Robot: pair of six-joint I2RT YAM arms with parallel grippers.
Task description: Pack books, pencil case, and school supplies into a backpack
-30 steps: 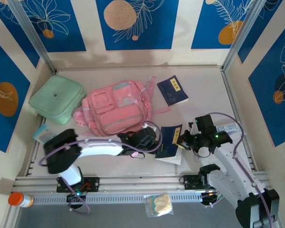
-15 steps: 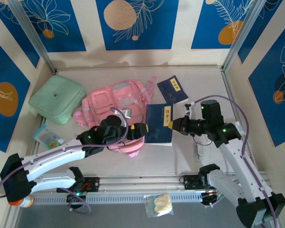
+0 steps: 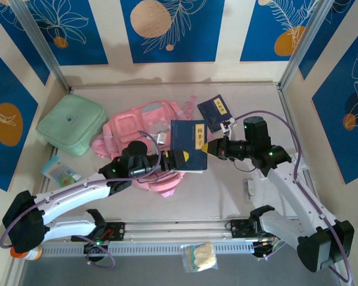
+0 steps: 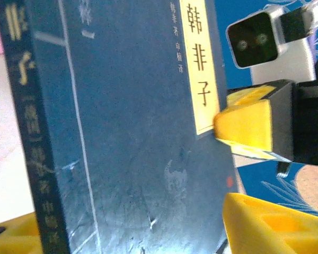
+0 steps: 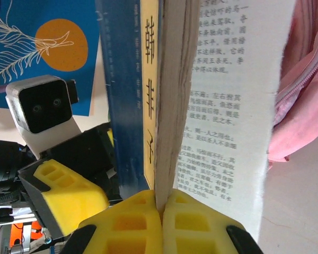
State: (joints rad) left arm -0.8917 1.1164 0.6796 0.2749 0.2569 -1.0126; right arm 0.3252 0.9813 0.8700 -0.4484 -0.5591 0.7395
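Observation:
A navy book (image 3: 188, 145) with a pale yellow title label hangs tilted over the right side of the pink backpack (image 3: 137, 134). My right gripper (image 3: 206, 149) is shut on its right edge; in the right wrist view the gripper (image 5: 161, 209) pinches the page block (image 5: 172, 106). My left gripper (image 3: 174, 159) sits at the book's lower left. Its jaws stand apart in the left wrist view (image 4: 143, 233), with the book's cover (image 4: 127, 132) spread across the gap. A second navy book (image 3: 216, 113) lies flat beyond.
A mint green pouch (image 3: 70, 125) lies at the back left, with a small packet (image 3: 59, 171) nearer the front. A small white item (image 3: 250, 186) rests under the right arm. A clear bag (image 3: 198, 257) lies in front of the rail.
The right gripper lifted the book off the table and carried it left and back, over the backpack. The left arm swung out to meet it, its jaws widening, then narrowing.

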